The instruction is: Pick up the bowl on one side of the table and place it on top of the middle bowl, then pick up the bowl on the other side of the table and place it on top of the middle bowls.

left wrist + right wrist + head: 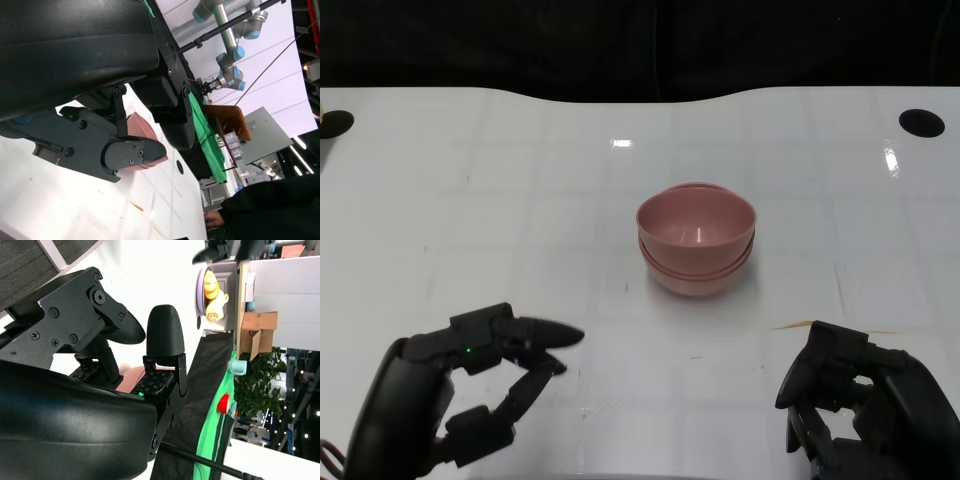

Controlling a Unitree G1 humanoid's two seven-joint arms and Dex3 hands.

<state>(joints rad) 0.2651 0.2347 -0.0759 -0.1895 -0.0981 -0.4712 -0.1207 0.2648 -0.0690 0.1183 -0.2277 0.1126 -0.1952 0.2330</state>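
Note:
Pink bowls stand nested in one stack at the middle of the white table. My left hand hovers at the near left, well short of the stack, fingers spread and holding nothing. At the near right my right hand is likewise apart from the bowls, its fingers loosely bent with nothing in them. In the left wrist view a bit of the pink stack shows behind the fingers. A pink sliver of bowl peeks between the fingers in the right wrist view.
Round black holes sit at the far right corner and far left edge of the table. A thin brownish sliver lies by my right hand. A person and a grey robot arm are beyond the table.

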